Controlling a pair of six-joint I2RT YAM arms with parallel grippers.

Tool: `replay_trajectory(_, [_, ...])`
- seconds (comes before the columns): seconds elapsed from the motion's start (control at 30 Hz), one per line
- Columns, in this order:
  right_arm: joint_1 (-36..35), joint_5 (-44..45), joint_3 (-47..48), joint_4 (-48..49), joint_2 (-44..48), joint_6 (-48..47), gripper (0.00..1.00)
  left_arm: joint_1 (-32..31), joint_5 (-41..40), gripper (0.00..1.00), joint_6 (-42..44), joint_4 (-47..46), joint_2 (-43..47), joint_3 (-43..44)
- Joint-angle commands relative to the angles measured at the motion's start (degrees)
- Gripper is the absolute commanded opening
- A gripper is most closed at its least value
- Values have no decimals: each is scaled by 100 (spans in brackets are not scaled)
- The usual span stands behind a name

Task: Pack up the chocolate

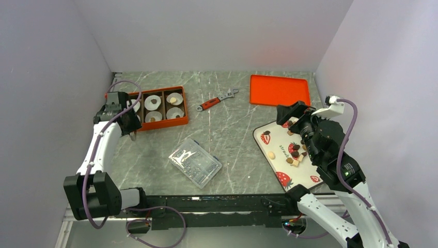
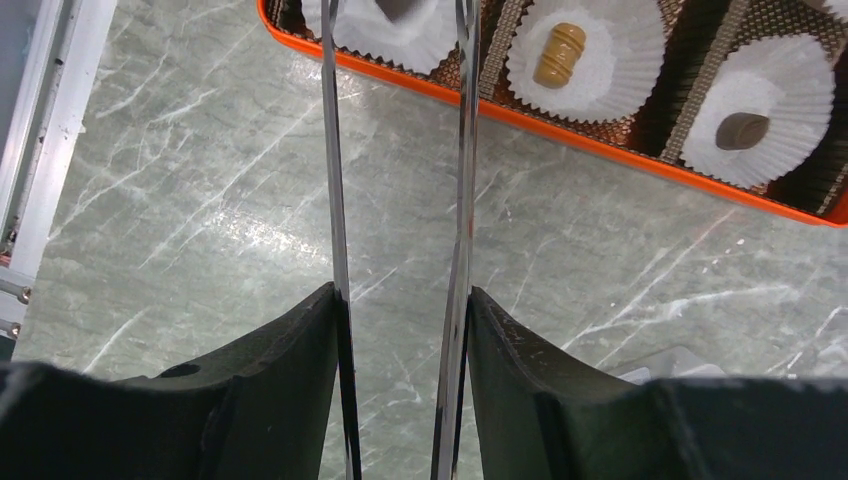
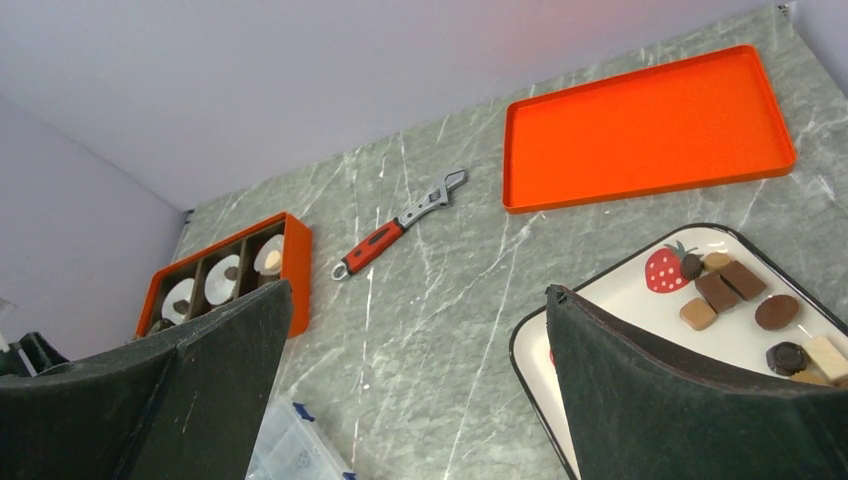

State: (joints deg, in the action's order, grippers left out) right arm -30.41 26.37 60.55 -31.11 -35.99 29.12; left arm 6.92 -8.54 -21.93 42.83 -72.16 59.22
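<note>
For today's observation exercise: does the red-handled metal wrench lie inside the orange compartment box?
No, the wrench lies on the grey marble table, between that box and the flat orange tray.

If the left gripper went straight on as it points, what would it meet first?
Probably the white paper cup in the orange box, dead ahead of the left gripper; depth is unclear, possibly its rim first.

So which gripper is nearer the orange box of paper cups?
Left. The left gripper sits at the left end of the orange box, its tips over a cup. The right gripper hangs over the strawberry tray, far across the table.
</note>
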Motion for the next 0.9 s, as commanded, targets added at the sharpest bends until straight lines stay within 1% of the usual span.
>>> replay_trajectory(0.0, [9, -110, 43, 237, 0, -38, 100, -145, 181, 51, 114, 107, 423, 533])
replay_trajectory(0.1, [11, -132, 68, 249, -21, -39, 100, -506, 102, 51, 109, 278, 483, 908])
replay_trajectory(0.27, [14, -157, 118, 231, -79, -5, 100, -1777, -45, 51, -197, 400, 316, 1342])
replay_trajectory(0.4, [9, -176, 166, 173, -110, 38, 100, -2815, 32, 50, -700, 154, 52, 1395])
replay_trajectory(0.57, [9, -209, 250, 5, -189, 80, 100, -4059, -128, 50, -1311, -319, -560, 1497])
replay_trajectory(0.7, [11, -273, 393, -194, -428, 75, 100, -5001, -358, 49, -1805, -671, -1272, 1654])
replay_trajectory(0.8, [9, -380, 496, -305, -597, 76, 100, -5523, -640, 50, -2239, -788, -1818, 1882])
replay_trajectory(0.87, [10, -464, 556, -375, -680, 91, 100, -5749, -742, 50, -2537, -909, -2149, 1969])
